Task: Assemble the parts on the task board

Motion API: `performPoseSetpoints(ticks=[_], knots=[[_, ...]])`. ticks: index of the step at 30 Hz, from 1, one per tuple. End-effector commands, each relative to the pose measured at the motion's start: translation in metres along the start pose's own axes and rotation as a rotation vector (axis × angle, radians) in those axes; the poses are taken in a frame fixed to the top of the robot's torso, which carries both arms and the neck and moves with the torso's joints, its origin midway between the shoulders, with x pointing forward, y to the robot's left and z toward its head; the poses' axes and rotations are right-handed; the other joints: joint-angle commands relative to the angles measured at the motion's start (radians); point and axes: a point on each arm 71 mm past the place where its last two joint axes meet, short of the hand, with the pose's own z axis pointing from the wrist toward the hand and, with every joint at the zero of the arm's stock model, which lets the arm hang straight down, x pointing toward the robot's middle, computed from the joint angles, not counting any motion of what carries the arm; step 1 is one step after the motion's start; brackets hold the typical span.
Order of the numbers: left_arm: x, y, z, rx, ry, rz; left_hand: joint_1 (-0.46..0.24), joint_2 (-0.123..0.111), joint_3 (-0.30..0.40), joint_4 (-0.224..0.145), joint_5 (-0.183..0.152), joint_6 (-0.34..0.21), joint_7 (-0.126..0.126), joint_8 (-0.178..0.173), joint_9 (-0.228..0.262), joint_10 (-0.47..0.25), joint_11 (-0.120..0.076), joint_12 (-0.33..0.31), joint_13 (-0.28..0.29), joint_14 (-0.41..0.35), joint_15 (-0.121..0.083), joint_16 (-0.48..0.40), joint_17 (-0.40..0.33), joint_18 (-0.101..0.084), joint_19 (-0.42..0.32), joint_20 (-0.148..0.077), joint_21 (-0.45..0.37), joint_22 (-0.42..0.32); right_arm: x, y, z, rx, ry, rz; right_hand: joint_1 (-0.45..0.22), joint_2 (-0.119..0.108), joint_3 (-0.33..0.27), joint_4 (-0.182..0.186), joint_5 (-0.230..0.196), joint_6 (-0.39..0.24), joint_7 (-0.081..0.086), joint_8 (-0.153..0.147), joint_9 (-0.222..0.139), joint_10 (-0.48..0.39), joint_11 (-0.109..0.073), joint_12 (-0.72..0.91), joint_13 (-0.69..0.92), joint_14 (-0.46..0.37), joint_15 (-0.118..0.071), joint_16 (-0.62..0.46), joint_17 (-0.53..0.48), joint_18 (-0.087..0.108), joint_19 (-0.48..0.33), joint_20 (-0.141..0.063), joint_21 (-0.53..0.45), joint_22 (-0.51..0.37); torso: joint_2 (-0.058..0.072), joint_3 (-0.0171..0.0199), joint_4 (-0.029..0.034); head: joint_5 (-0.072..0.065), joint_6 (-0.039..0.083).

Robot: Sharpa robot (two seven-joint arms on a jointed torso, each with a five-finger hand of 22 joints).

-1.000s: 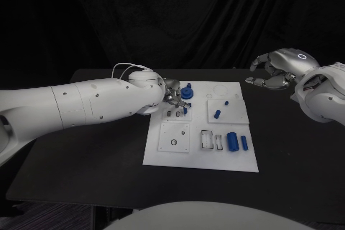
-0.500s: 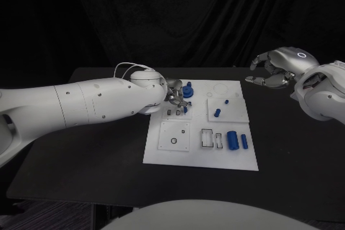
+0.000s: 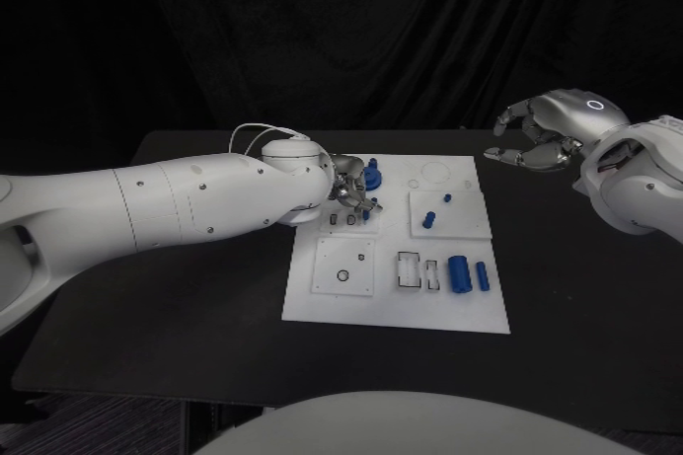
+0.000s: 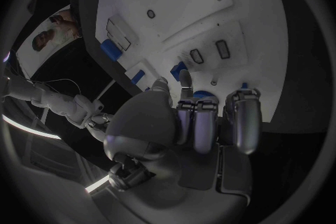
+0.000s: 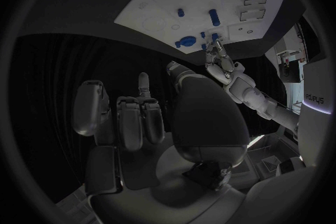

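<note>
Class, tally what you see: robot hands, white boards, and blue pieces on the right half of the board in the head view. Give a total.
Hands: 2 (left hand, right hand)
White board: 1
Blue pieces: 4
Total: 7

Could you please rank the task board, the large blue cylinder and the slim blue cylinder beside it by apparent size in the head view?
1. task board
2. large blue cylinder
3. slim blue cylinder

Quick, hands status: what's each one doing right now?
Left hand: over the task board by the blue gear part; whether it holds anything cannot be told.
Right hand: raised off the table, fingers curled, holding nothing.
</note>
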Motion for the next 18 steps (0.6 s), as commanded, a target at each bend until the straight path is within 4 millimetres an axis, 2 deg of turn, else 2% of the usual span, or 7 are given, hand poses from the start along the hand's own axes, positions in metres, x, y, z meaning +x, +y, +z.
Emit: performPoseSetpoints(ticks=[1, 6, 13, 18], knots=[[0.0024, -0.0026, 0.0008, 0.020, 0.018, 0.010, 0.001, 0.009, 0.005, -0.001, 0.004, 0.005, 0.001, -0.008, -0.001, 0.106, -0.001, -0.001, 0.260, 0.104, 0.009, 0.003, 0.263, -0.004, -0.008, -0.002, -0.005, 0.049, 0.0013, -0.0013, 0.0000, 0.022, 0.007, -0.003, 0.004, 0.009, -0.007, -0.001, 0.005, 0.009, -0.002, 0.007, -0.001, 0.104, 0.006, 0.003, 0.263, 0.106, 0.003, 0.003, 0.263, 0.008, -0.008, -0.001, -0.005, 0.170, 0.000, 0.0008, -0.0002, 0.001, 0.000], [0.0039, -0.0018, 0.0013, 0.015, 0.029, 0.013, 0.003, 0.010, 0.008, -0.003, 0.005, 0.009, 0.000, -0.012, -0.001, 0.106, -0.001, -0.001, 0.260, 0.104, 0.009, 0.003, 0.263, -0.005, -0.007, -0.002, -0.005, 0.049, 0.0017, -0.0011, 0.0003, 0.023, 0.011, -0.003, 0.004, 0.009, -0.007, -0.001, 0.005, 0.010, -0.002, 0.007, -0.001, 0.104, 0.006, 0.003, 0.263, 0.106, 0.003, 0.003, 0.263, 0.007, -0.008, -0.001, -0.005, 0.171, 0.000, 0.0013, -0.0022, 0.002, 0.000], [0.0050, -0.0023, 0.0013, 0.016, 0.031, 0.013, 0.013, 0.007, 0.016, -0.008, 0.016, 0.017, -0.001, -0.026, -0.001, 0.106, -0.001, -0.001, 0.260, 0.104, 0.009, 0.003, 0.263, -0.004, -0.009, -0.001, -0.008, 0.047, 0.0020, -0.0008, 0.0002, 0.022, 0.016, -0.004, 0.004, 0.010, -0.007, -0.001, 0.005, 0.011, -0.002, 0.007, -0.001, 0.104, 0.006, 0.003, 0.263, 0.106, 0.003, 0.003, 0.263, 0.008, -0.009, -0.001, -0.006, 0.170, 0.000, 0.0019, -0.0012, 0.003, 0.000], [0.0053, -0.0025, 0.0017, 0.019, 0.033, 0.013, 0.028, 0.000, 0.033, -0.012, 0.061, 0.026, -0.001, -0.052, 0.003, 0.106, -0.001, -0.001, 0.260, 0.104, 0.009, 0.003, 0.263, -0.003, -0.011, -0.001, -0.012, 0.046, 0.0022, -0.0002, 0.0004, 0.020, 0.018, -0.004, 0.005, 0.011, -0.007, -0.001, 0.006, 0.013, -0.002, 0.007, -0.002, 0.104, 0.006, 0.003, 0.263, 0.106, 0.003, 0.003, 0.263, 0.009, -0.010, -0.001, -0.009, 0.169, 0.000, 0.0020, -0.0007, 0.004, 0.000]])
